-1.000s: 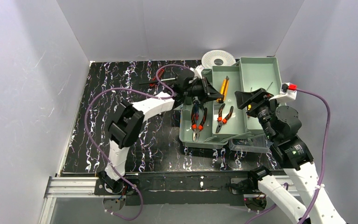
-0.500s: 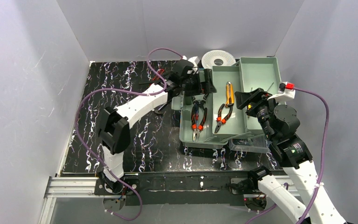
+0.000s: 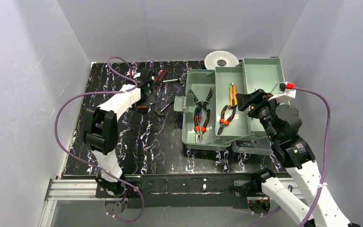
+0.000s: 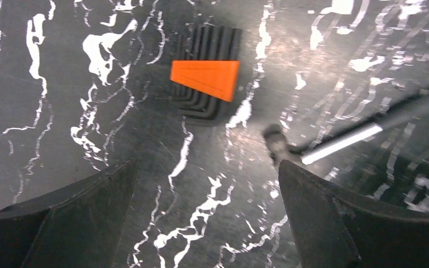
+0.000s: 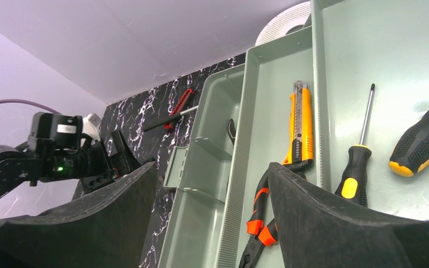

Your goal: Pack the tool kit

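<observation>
Jaws spread wide on both: left gripper point(image 4: 204, 167) over ribbed black hex keys point(image 4: 204, 81) in an orange clip on the marbled tabletop point(image 4: 44, 67) at 11 o'clock, right gripper point(image 5: 212, 167) above the pale-green plastic box point(image 3: 264, 75) at 2 o'clock.

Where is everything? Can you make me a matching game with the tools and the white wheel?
Things:
1 orange utility knife
2 white round plastic spool
3 black hex keys in orange holder
4 yellow-and-black-handled screwdriver

Places:
A black marbled table
B right compartment of pale-green plastic box
C past the box's far edge
D box's middle compartment

Pairs: 1-D, 2-C, 3-A, 4-B
</observation>
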